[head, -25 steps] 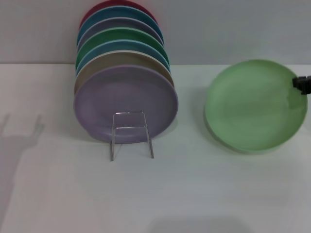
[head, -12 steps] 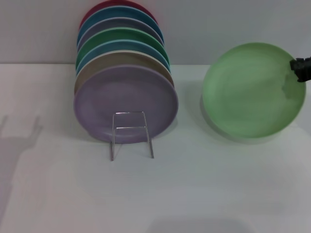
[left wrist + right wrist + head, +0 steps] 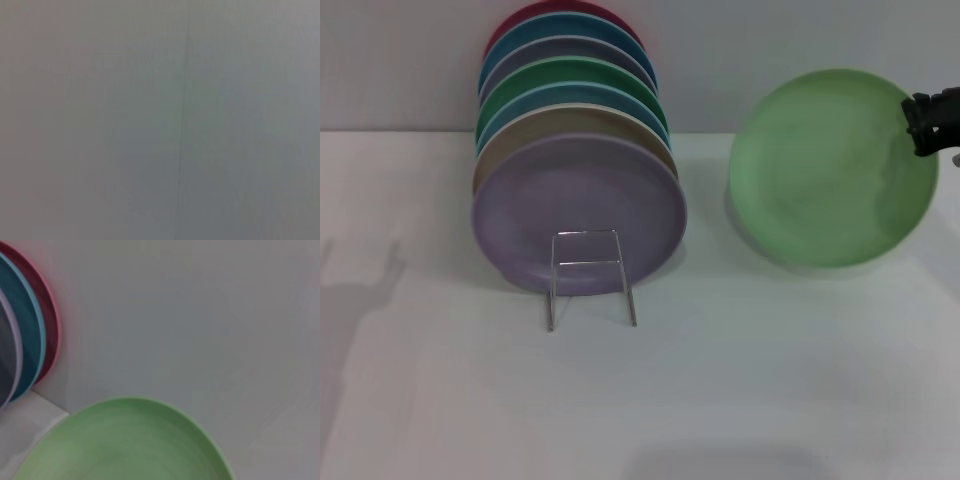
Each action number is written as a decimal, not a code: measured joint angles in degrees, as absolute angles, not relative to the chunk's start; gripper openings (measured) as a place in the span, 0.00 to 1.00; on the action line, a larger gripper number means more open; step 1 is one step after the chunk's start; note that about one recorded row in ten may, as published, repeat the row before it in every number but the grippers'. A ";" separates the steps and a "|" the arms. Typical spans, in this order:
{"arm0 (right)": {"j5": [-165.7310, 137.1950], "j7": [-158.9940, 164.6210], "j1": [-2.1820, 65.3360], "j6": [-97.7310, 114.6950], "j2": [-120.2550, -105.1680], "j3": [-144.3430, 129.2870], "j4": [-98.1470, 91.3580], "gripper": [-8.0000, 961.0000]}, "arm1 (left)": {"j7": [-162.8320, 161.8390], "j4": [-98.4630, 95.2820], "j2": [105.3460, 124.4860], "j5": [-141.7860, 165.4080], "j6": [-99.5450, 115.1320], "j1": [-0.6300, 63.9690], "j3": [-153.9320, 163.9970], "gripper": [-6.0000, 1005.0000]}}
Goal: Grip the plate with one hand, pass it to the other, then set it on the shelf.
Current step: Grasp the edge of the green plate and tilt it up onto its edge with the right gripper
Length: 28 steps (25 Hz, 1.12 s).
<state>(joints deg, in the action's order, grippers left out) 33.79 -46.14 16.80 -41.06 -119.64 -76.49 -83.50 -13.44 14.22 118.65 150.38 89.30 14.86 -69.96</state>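
Note:
The pale mint-green plate (image 3: 830,165) hangs in the air at the right, tilted up with its face toward me, clear of the white table. My right gripper (image 3: 928,122) is shut on its right rim, at the head view's right edge. The plate's rim also shows in the right wrist view (image 3: 125,445). The silver wire shelf (image 3: 588,275) stands left of centre with its upright loop at the front. It holds a row of several upright plates, the lilac plate (image 3: 578,210) foremost. My left gripper is out of view.
Behind the lilac plate stand tan, blue, emerald-green (image 3: 570,72), grey-lilac, teal and red plates; the red (image 3: 50,315) and teal ones show in the right wrist view. A grey wall (image 3: 770,50) runs behind the table (image 3: 720,380). The left wrist view shows only a grey surface.
The right gripper has lifted the mint-green plate up off the table, and the plate has shifted slightly to the left. The shelf and its plates have not moved.

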 joint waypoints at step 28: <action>1.41 -31.99 6.18 -12.87 -119.88 -97.86 -88.44 0.03 | -13.44 14.15 118.65 150.38 88.76 15.36 -69.96 0.86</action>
